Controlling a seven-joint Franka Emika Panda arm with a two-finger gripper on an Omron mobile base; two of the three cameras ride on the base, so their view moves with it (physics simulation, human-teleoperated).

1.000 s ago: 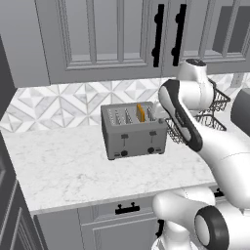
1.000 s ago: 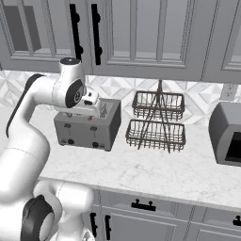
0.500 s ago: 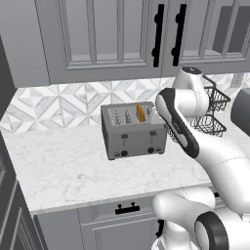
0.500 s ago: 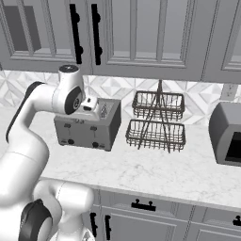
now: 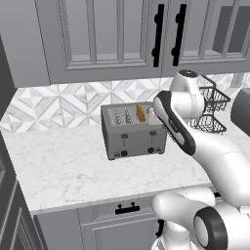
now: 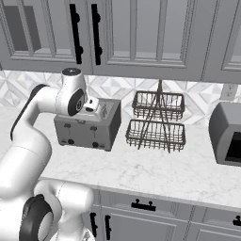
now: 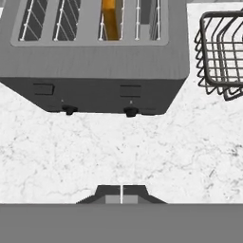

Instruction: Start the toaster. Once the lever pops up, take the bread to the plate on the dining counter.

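The grey metal toaster point(image 5: 133, 139) point(image 6: 87, 129) point(image 7: 95, 61) stands on the marble counter near the tiled back wall. The bread point(image 5: 140, 113) point(image 7: 110, 19), an orange slice, stands upright in the third slot from the left. Two levers point(image 7: 130, 90) and two black knobs point(image 7: 130, 112) sit on the toaster's front. My gripper point(image 7: 121, 192) is shut on nothing, its tips pressed together. It hangs above the bare counter just in front of the toaster's right half. The plate and the dining counter are out of view.
A two-tier black wire rack point(image 6: 157, 122) point(image 5: 212, 110) point(image 7: 220, 52) stands right of the toaster. Beyond it is a grey toaster oven point(image 6: 228, 134). Grey wall cabinets hang low over the counter. Open marble counter point(image 5: 58, 166) lies left of and in front of the toaster.
The jaws have gone from wide open to shut with nothing between them. The hand has shifted slightly toward the toaster. Toaster and bread have not moved.
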